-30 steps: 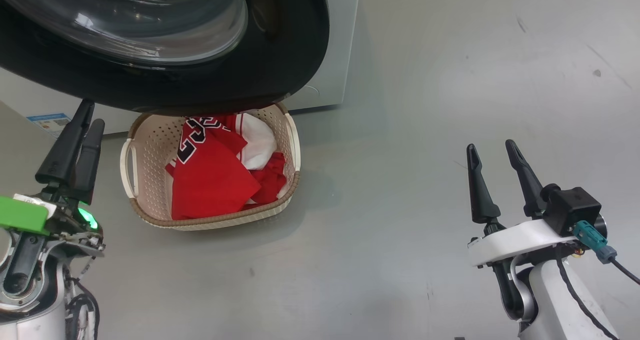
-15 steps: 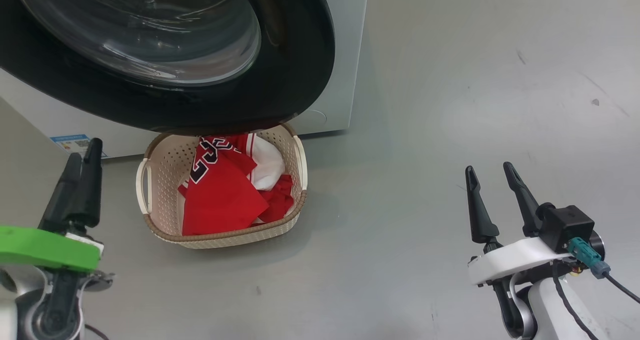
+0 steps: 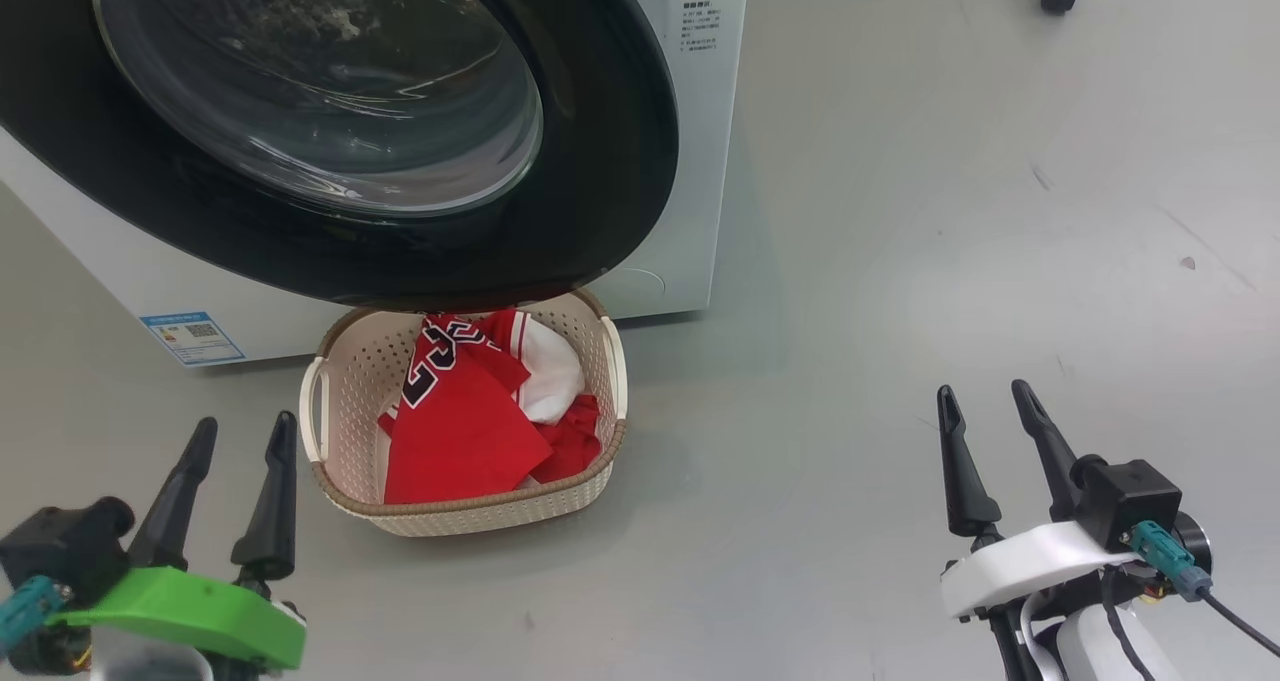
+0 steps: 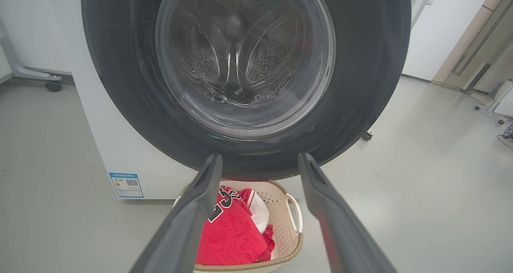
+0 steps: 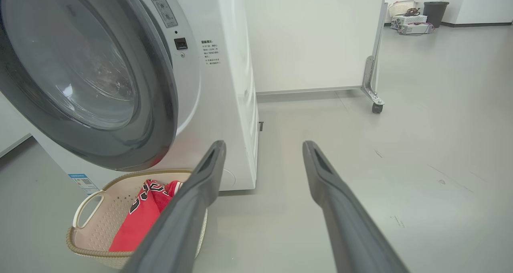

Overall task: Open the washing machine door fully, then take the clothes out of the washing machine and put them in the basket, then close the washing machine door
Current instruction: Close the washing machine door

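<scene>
The glossy black washing machine door (image 3: 330,121) stands ajar at the front of the white washing machine (image 3: 690,161), and the steel drum shows through its glass. Just below it on the floor stands the cream basket (image 3: 480,521) holding the red clothes (image 3: 460,431), with the jersey numerals on top. My left gripper (image 3: 245,423) is open and empty, left of the basket. My right gripper (image 3: 982,391) is open and empty, far to the right. In the left wrist view the left gripper (image 4: 259,156) faces the door (image 4: 360,64) above the basket (image 4: 294,225). The right gripper (image 5: 262,142) points past the machine's right corner.
A blue label sticker (image 3: 190,336) marks the machine's lower left corner. A white panel on casters (image 5: 372,104) stands behind and to the right of the machine. Bare grey floor spreads to the right of the basket. A dark bin (image 5: 435,12) sits far back.
The head camera has pulled back, so machine and basket sit lower in the picture. My left gripper has turned and dropped to the lower left, its fingers now showing apart.
</scene>
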